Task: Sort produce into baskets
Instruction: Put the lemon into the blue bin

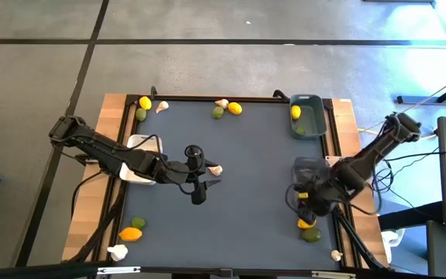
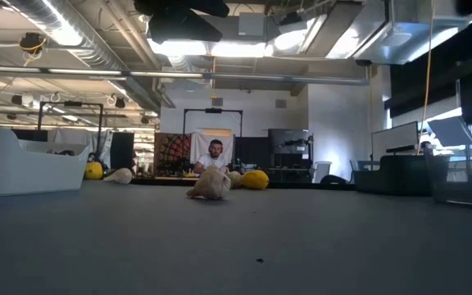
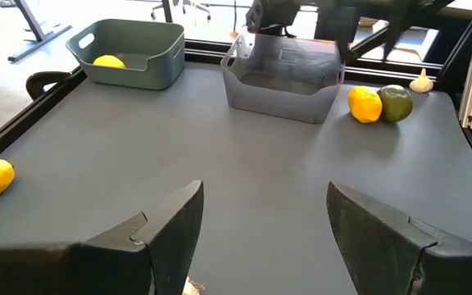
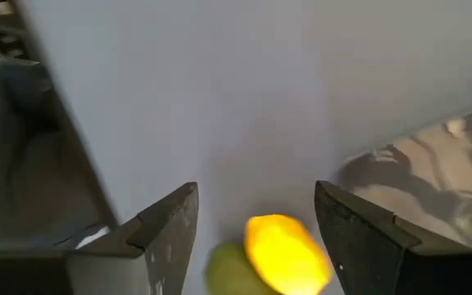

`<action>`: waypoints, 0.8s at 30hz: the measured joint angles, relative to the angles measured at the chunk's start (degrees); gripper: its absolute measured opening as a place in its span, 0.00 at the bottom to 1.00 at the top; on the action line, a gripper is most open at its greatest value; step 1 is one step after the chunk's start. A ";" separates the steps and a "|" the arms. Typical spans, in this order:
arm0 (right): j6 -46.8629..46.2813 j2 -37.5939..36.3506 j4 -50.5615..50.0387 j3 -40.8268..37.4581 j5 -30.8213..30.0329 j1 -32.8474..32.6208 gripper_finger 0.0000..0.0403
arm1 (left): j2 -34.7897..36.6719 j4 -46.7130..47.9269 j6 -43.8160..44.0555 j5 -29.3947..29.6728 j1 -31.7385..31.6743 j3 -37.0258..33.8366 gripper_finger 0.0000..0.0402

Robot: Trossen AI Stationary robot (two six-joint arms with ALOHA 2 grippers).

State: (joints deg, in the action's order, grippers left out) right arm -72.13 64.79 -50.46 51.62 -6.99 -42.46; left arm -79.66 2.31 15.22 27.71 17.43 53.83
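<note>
Nearest the right wrist camera, a lemon point(image 4: 283, 252) with a lime point(image 4: 229, 270) touching it is seen lying between the spread fingers of the right end effector point(image 1: 307, 203), which hangs over the pair beside the see-through basket point(image 1: 310, 172) and holds nothing — a pick of one of the two is judged to be the step in hand. Over mid-worktop point(image 1: 246, 155) the left end effector point(image 1: 200, 177) is held spread and empty just beside a garlic bulb point(image 1: 215, 170), with the white basket point(image 1: 139, 143) behind it. Next, the right fingers would need lowering around the lemon alone — then a carry to the blue-grey basket point(image 1: 308, 116), where one lemon point(image 1: 296, 112) is already seen.
</note>
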 joint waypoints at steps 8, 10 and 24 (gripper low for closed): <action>-5.68 1.77 7.18 0.00 -4.89 -8.91 0.60 | 0.01 0.00 0.45 -0.01 0.00 0.01 0.64; -5.99 2.83 8.17 0.00 -5.76 -10.50 0.60 | 0.01 0.00 0.49 -0.01 0.00 0.01 0.64; -10.17 11.62 8.68 0.00 -4.37 -14.57 0.60 | 0.01 0.01 1.78 -0.01 -0.33 0.01 0.64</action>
State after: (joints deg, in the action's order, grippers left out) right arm -82.30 76.41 -41.78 51.62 -11.36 -57.04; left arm -79.66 2.32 17.01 27.70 17.10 53.84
